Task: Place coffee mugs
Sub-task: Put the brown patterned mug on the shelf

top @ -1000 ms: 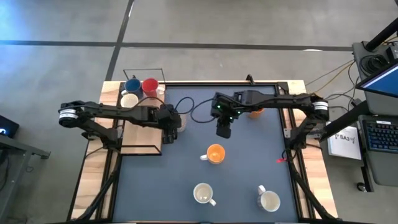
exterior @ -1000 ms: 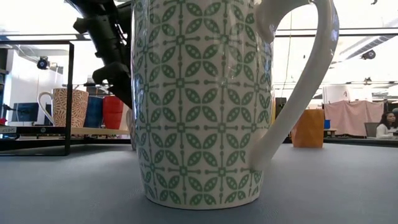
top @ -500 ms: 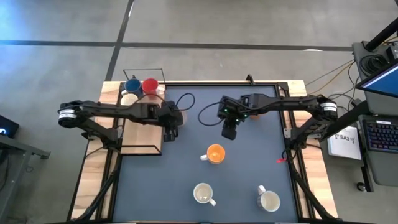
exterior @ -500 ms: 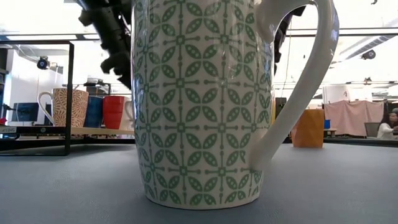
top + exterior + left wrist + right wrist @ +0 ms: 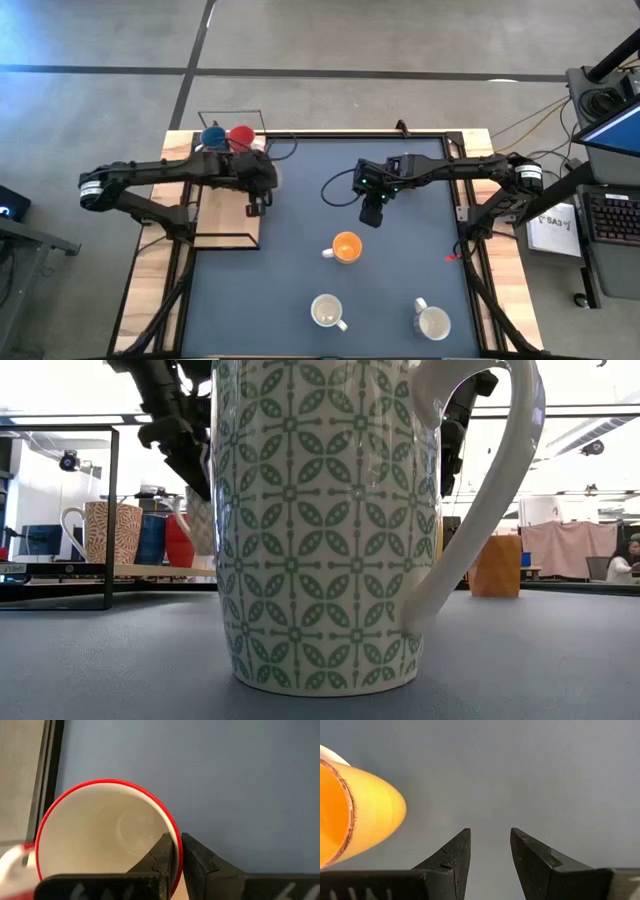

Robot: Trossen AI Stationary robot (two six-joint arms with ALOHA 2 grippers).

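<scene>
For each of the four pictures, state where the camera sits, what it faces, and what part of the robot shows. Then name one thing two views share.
High: overhead, facing down; both arms over the table.
Low: table height, behind a patterned mug; arms above.
Left wrist: left gripper pinching a red-rimmed mug.
Right wrist: right gripper, fingers apart.
Shared: orange mug.

Five mugs are showing plainly from above: one blue mug [image 5: 212, 137] and one red mug [image 5: 240, 134] at the upper left, one orange mug [image 5: 346, 247] in the middle, and two white mugs [image 5: 327, 311] along the bottom. Two arms [image 5: 160, 178] are reaching in. In the low view six mugs are showing: one green-patterned mug [image 5: 320, 530] in the centre, four at the left, one distant orange mug [image 5: 497, 565] at the right. One red-rimmed mug [image 5: 105, 840] is showing in the left wrist view.
</scene>
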